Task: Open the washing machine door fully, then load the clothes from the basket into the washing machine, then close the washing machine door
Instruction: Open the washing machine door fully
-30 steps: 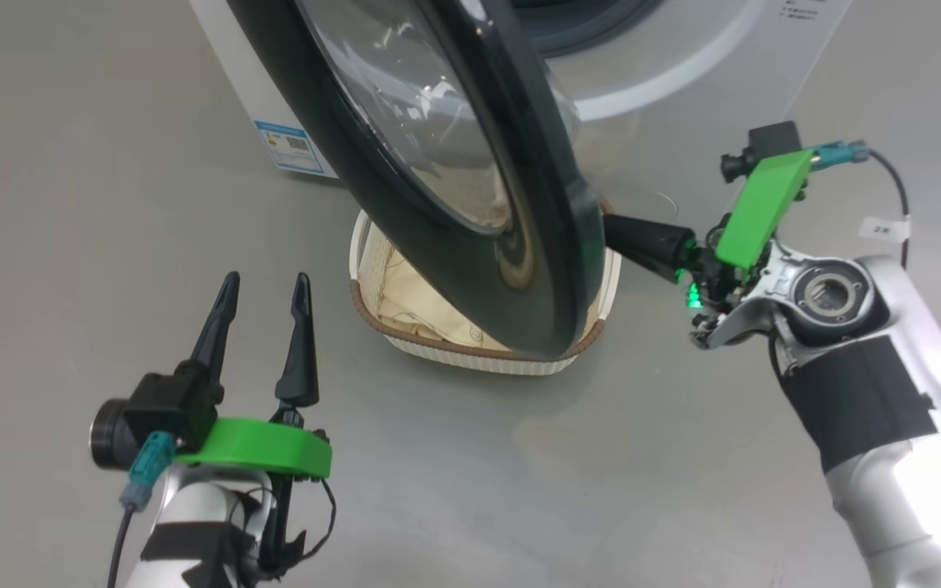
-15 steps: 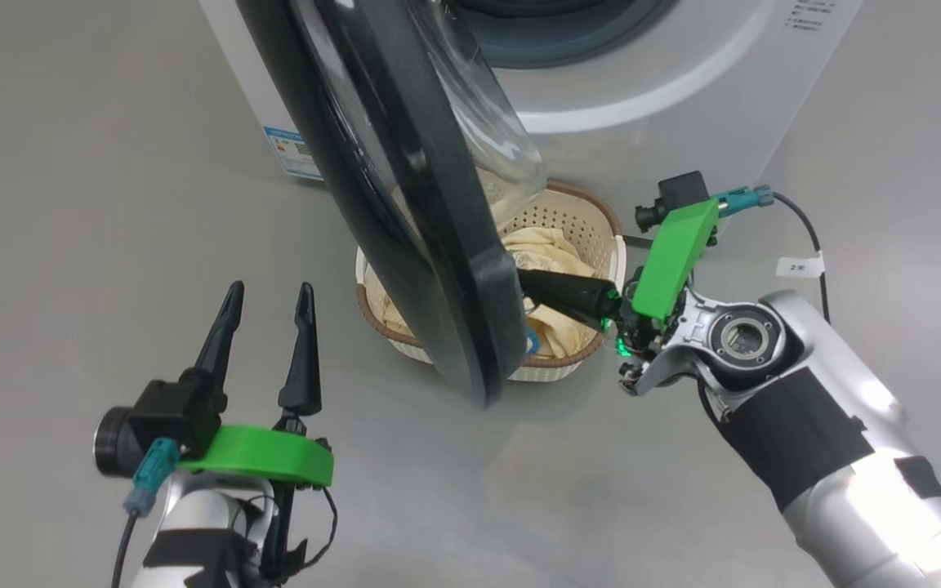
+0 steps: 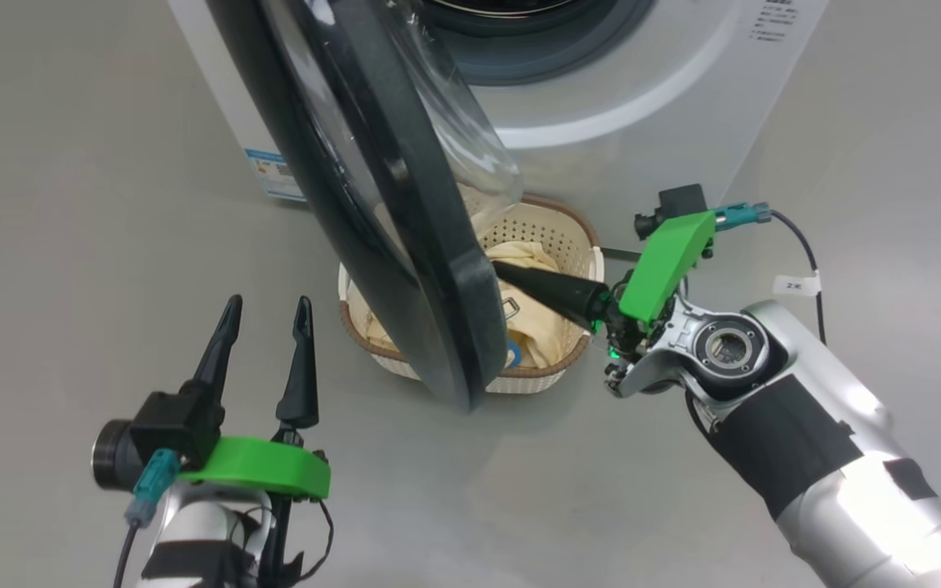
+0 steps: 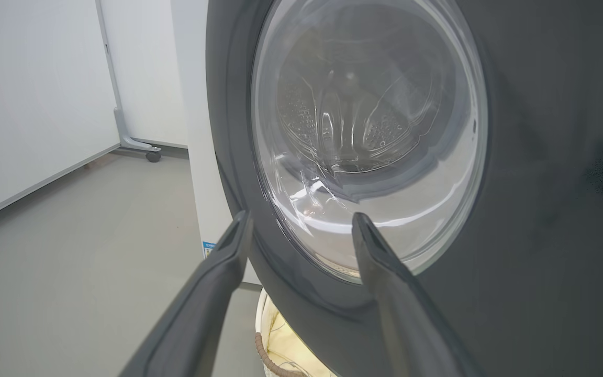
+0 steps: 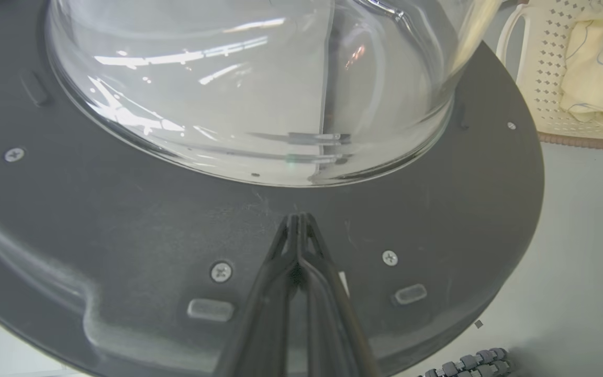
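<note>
The washing machine door (image 3: 405,245) stands part open, its black rim edge-on over the basket (image 3: 556,371). My right gripper (image 3: 499,270) is shut, its joined tips pressed against the door's inner grey face (image 5: 301,246), just below the glass bowl (image 5: 249,89). Pale yellow clothes (image 3: 532,335) with blue trim lie in the cream basket in front of the white washing machine (image 3: 642,122). My left gripper (image 3: 266,304) hangs open at the lower left, apart from the door, looking at its outer face (image 4: 364,141), fingers (image 4: 228,262) spread and holding nothing.
Grey floor (image 3: 70,204) lies all around. A blue label (image 3: 274,173) sits low on the machine's front. A white panel on a castor (image 4: 152,154) stands left of the machine. The basket's white handle (image 5: 511,36) shows past the door's edge.
The door has swung further open to the left, uncovering the basket and clothes. My right gripper followed it leftward, staying shut against its inner face. The left arm has barely moved.
</note>
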